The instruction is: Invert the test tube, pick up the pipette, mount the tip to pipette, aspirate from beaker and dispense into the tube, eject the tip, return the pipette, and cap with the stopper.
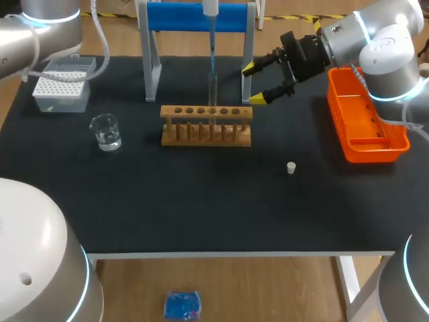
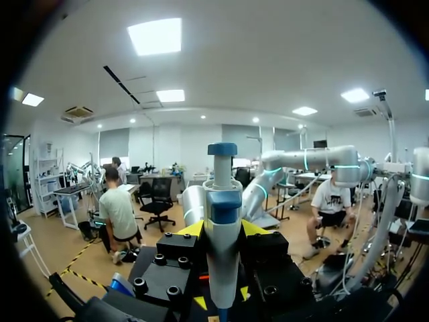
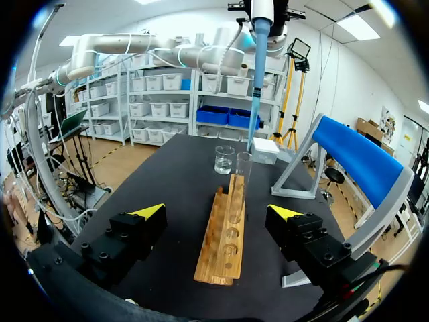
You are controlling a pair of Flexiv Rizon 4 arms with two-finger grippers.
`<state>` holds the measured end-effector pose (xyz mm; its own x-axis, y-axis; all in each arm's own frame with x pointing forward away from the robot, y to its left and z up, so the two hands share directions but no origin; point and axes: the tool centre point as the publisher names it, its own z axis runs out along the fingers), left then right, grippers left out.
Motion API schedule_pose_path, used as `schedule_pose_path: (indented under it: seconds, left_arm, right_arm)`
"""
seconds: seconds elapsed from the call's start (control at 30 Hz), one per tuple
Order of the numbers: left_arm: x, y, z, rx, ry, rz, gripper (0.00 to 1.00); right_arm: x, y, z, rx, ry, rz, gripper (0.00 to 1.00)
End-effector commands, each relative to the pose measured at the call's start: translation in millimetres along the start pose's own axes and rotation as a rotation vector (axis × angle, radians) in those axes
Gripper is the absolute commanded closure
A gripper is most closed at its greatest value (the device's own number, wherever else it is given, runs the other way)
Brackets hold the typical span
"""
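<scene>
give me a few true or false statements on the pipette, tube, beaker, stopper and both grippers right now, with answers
1. The left gripper is shut on the pipette. True.
2. The right gripper is shut on the stopper. False: it is open beside the wooden rack, and the stopper lies alone on the table.
3. The pipette hangs point-down over the test tube standing in the rack. True.
4. The beaker stands between the rack and the stopper. False: it stands off the rack's other end, toward the tip box.
</scene>
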<state>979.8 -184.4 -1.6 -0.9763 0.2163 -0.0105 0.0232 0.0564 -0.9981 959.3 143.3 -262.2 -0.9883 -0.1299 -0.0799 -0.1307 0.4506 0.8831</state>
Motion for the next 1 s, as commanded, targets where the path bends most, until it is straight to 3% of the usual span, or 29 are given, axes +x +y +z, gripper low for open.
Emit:
schedule_pose_path:
  seconds: [0.03,0.47,1.0]
  left_arm:
    - [-3.5,4.5,1.0,0.006,0.004,-0.003,1.00]
    - [-3.7,17.5,0.1,0.029,0.004,-0.029,1.00]
    - [-3.4,22.8,-2.8,-0.022,-0.027,-0.070,1.00]
  right_arm:
    - [-0.9,0.3,-1.0,0.002,0.004,0.001,0.00]
    - [-0.9,0.3,-1.0,0.002,0.004,0.001,0.00]
    - [-0.9,0.3,-1.0,0.002,0.004,0.001,0.00]
